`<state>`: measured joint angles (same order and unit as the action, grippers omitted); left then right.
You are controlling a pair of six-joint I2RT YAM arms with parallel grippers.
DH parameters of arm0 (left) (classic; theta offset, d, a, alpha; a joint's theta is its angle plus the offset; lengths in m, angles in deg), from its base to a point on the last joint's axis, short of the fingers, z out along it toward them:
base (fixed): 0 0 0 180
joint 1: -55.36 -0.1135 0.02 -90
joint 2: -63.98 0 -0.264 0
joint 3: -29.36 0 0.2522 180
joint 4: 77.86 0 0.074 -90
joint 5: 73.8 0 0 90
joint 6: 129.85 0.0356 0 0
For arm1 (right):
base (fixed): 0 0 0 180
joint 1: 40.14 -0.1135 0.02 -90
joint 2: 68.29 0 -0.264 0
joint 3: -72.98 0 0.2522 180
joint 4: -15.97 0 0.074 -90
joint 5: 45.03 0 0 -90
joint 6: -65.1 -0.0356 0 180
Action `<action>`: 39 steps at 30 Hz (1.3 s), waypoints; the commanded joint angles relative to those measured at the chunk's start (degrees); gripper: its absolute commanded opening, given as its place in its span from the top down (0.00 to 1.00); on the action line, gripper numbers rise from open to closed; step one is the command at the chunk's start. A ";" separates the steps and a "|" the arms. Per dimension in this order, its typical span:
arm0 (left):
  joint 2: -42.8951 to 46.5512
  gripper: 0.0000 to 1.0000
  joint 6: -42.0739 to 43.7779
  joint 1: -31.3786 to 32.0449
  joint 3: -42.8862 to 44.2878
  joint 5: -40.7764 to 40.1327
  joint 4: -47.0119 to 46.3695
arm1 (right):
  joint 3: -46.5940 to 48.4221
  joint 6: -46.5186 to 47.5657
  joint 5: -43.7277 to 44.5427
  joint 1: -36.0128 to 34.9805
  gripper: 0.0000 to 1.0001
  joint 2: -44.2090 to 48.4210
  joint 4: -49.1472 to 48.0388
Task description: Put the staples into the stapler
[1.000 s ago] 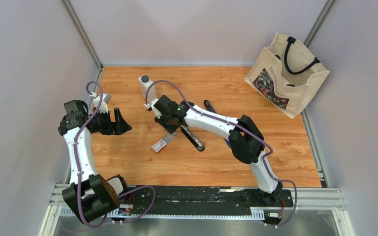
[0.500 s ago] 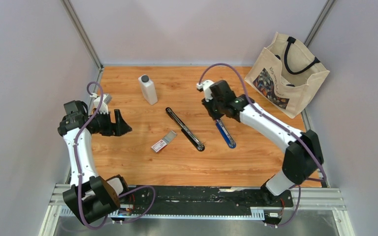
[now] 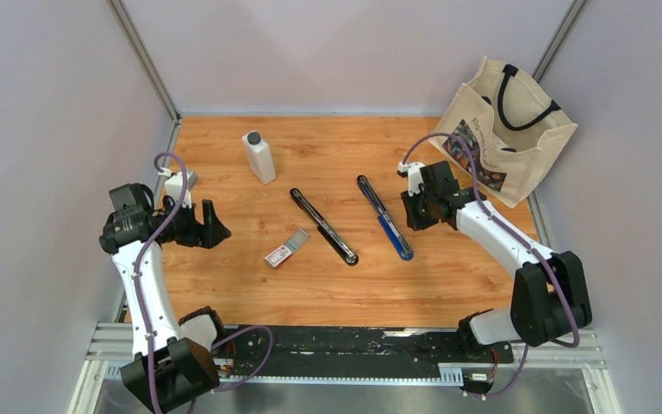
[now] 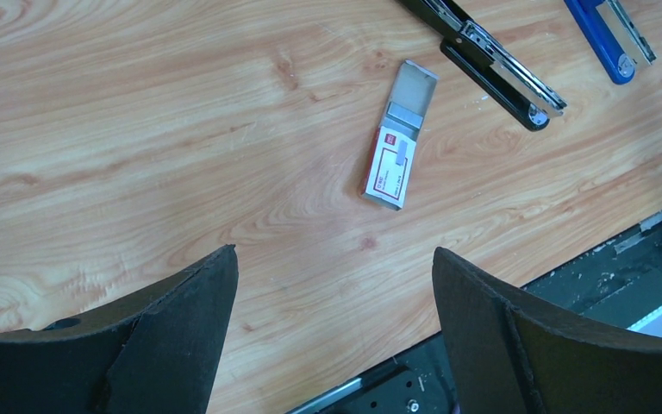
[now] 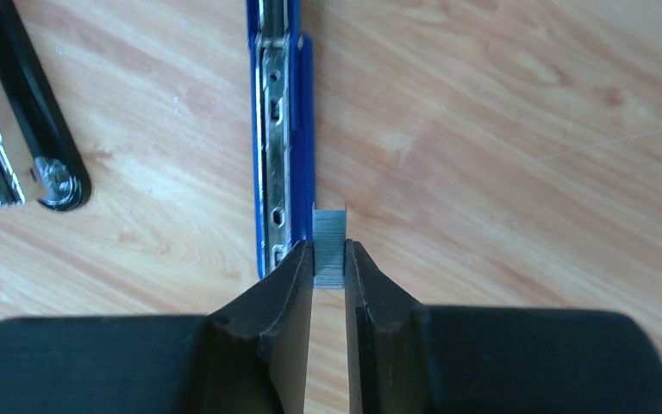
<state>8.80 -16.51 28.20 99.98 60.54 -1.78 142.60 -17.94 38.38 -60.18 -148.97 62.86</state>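
Your top external view looks down from above and behind the arm bases toward the far wall, far enough off to hold the whole table (image 3: 224,289). Your left wrist view looks down from some height past its own fingers (image 4: 181,336) at the staple box (image 4: 394,164), the black stapler (image 4: 496,82) and the tip of the blue stapler (image 4: 605,43), all shared with the top view. Your right wrist view sits far closer, straight over the blue stapler, near enough to show the strip of staples (image 5: 329,246) between its fingers (image 5: 280,319), and the black stapler's end at its left edge overlaps the left wrist view.
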 commanded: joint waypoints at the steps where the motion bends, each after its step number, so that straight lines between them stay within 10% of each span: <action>1: 2.70 0.09 2.33 -0.70 1.85 -0.13 1.74 | -2.42 -1.77 -4.13 -0.53 0.79 3.25 0.01; 39: 5.08 0.09 2.77 -0.62 -3.25 2.33 -0.10 | -4.88 -1.25 -2.81 -3.61 0.77 -2.55 -4.30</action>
<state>13.33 -14.85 28.20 96.92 61.32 -1.19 138.10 -20.32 35.08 -63.70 -150.96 60.67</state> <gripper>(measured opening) 0.911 0.227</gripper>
